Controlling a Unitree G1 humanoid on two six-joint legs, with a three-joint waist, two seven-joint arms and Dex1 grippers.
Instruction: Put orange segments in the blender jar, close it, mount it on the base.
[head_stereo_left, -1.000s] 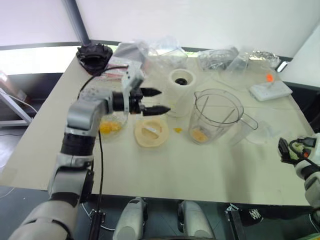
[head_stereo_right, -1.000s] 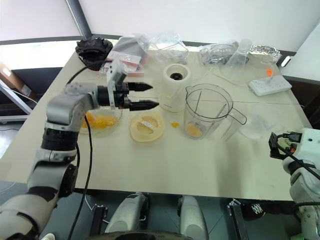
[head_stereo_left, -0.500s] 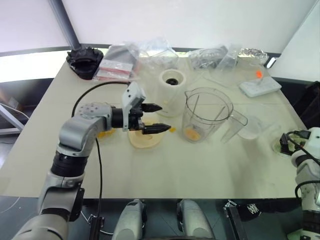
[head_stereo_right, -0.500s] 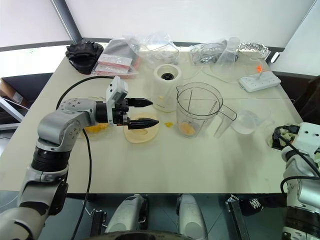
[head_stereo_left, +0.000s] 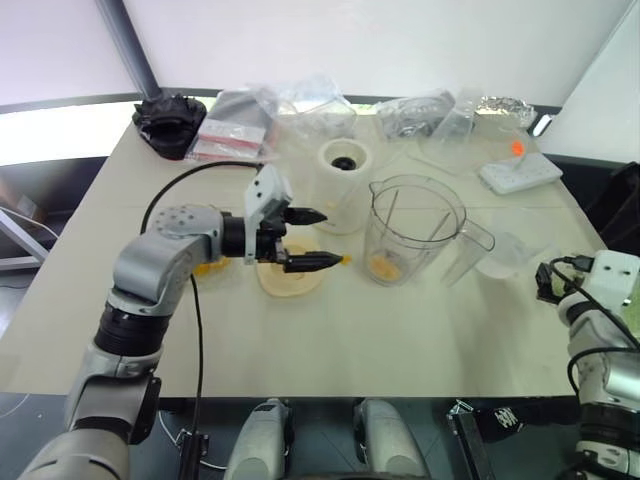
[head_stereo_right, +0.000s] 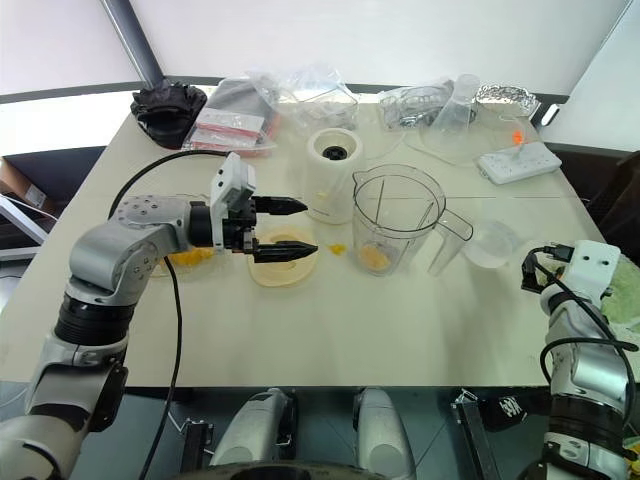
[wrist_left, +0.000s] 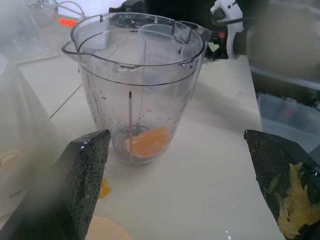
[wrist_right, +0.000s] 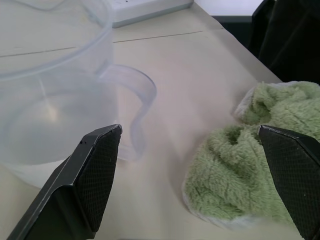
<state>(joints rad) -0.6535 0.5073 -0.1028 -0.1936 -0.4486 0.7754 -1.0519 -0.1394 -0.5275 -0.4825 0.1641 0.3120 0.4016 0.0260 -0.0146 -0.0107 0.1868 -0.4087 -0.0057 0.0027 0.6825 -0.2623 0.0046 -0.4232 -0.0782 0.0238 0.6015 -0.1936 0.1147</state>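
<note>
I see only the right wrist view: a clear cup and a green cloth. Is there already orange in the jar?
Observer: Yes, some segments lie at the bottom of the jar.
Operator: Is the jar closed?
Observer: No, the lid lies flat on the table, to the left of the jar.
Operator: Does the left gripper hold anything?
Observer: No, the left gripper is open and empty, above the lid.
</note>
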